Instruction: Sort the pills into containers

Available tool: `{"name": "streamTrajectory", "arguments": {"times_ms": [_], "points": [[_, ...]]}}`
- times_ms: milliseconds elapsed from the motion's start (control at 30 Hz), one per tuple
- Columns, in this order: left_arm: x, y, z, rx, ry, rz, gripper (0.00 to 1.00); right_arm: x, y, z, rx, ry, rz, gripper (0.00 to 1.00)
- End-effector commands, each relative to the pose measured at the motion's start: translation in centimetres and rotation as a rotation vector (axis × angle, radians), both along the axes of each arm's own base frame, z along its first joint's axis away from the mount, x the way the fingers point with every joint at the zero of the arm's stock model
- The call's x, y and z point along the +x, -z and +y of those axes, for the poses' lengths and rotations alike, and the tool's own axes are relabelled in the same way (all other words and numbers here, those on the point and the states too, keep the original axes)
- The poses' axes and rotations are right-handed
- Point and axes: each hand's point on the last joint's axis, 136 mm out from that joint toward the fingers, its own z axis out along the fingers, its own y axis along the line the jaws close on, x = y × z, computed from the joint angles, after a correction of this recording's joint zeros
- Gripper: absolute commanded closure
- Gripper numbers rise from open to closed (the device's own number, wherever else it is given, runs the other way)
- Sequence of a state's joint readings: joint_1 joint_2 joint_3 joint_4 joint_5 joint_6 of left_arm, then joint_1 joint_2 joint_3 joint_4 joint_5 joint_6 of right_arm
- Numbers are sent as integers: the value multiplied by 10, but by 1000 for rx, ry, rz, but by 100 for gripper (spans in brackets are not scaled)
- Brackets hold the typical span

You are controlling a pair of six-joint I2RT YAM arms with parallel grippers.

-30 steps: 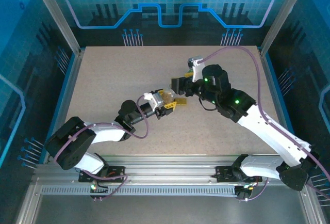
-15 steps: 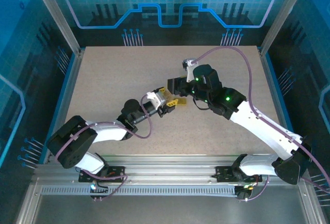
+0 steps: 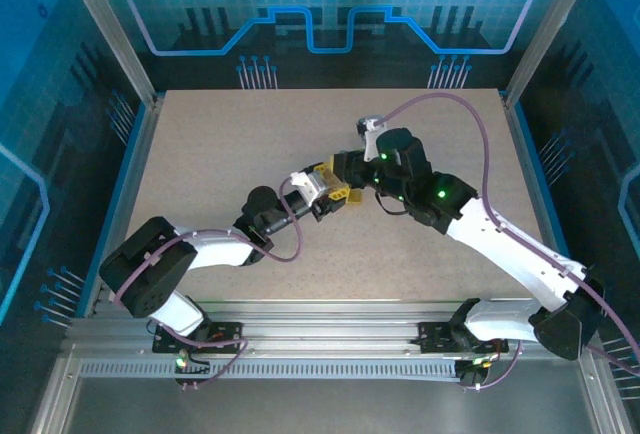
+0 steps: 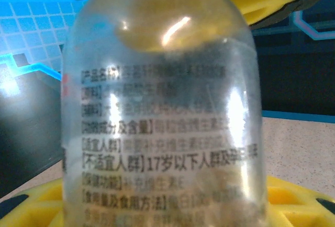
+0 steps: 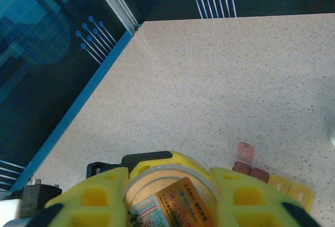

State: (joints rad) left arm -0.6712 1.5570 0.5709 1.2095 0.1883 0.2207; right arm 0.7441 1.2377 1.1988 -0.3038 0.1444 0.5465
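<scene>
A clear pill bottle (image 4: pixel 162 122) with a printed label is gripped across its body by my left gripper (image 4: pixel 162 208), which is shut on it; blurred pale pills (image 4: pixel 230 201) lie inside. My right gripper (image 5: pixel 172 201) is shut on the bottle's round end (image 5: pixel 167 190), one yellow finger on each side. In the top view the two grippers meet at mid-table, left (image 3: pixel 326 192) and right (image 3: pixel 346 169). The containers lie on the table beyond: small red-brown boxes (image 5: pixel 250 170) with a pinkish lid (image 5: pixel 247 151), and yellow boxes (image 5: pixel 290 188) beside them.
The speckled beige table (image 5: pixel 220 80) stretches to a blue-edged wall (image 5: pixel 78 106) on its far side. Purple cables (image 3: pixel 440 104) loop over the right arm. The arm bases sit on the metal rail (image 3: pixel 330 324) at the near edge.
My right gripper has moved left onto the bottle's end and closed on it. My left gripper has carried the bottle slightly up and right to meet it.
</scene>
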Motion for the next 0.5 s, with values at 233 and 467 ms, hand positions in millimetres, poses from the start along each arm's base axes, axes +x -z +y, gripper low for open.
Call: {"name": "streamTrajectory", "arguments": {"times_ms": [233, 467], "points": [[-29, -23, -11, -53, 180, -104, 100, -76, -43, 21, 21, -691, -321, 90], [-75, -22, -18, -44, 453, -123, 100, -128, -9, 9, -195, -1041, -448, 95]]}}
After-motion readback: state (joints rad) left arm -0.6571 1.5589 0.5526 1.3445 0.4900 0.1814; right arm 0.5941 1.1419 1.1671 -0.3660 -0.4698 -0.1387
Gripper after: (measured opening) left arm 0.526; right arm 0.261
